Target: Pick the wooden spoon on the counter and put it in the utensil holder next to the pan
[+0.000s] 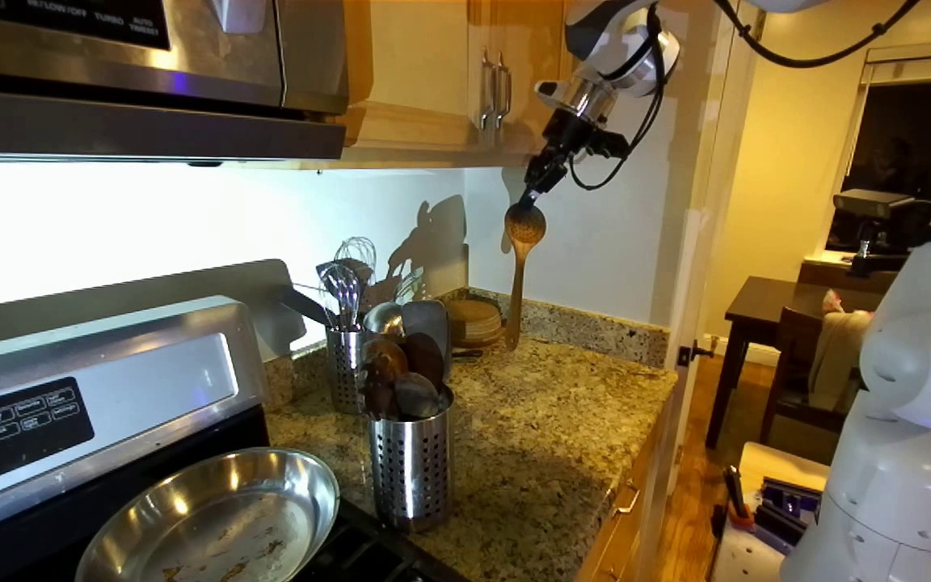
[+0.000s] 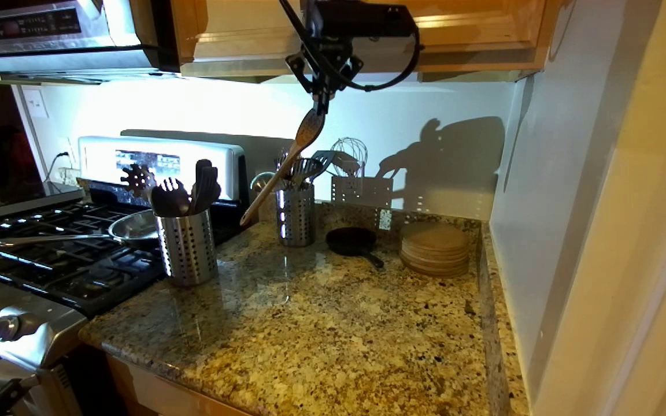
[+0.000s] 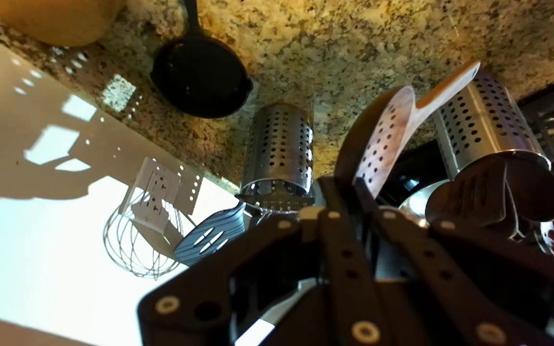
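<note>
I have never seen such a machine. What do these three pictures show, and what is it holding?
This is a robot arm. Two pictures come from cameras outside it; the third is from a camera on its wrist. Its fingers hold a perforated wooden spoon by the bowl, handle downward. On the granite counter are a perforated steel utensil holder beside the stove, a similar canister farther back, a small black skillet and stacked tan discs. A steel frying pan sits on the stove.

The holder [image 2: 188,248] partly hides the pan [image 2: 135,225] in an exterior view; the end effector [image 3: 347,185] covers the bowl tip of the spoon [image 3: 387,134].
</note>
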Robot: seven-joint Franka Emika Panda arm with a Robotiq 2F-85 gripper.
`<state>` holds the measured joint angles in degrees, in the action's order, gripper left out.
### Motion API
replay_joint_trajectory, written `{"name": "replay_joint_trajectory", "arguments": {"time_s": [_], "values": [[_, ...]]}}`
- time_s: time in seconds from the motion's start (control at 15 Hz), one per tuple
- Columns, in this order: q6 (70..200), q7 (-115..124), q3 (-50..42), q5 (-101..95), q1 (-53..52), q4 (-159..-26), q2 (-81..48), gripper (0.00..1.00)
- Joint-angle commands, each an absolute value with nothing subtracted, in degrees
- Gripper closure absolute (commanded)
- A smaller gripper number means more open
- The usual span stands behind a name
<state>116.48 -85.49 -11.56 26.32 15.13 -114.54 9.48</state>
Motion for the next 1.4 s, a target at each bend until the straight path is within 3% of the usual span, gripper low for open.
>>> {"name": "replay_joint_trajectory", "arguments": {"time_s": [0.0,0.6,1.33], "values": [[122.1,-85.2,-11.5,22.7,11.8,-120.3,16.1,0.93],[129.0,-82.1,-10.1,16.9,6.9,-125.6,21.7,0.93],[126.2,-83.8,-11.9,18.0,5.7,-122.9,19.2,0.93]]}}
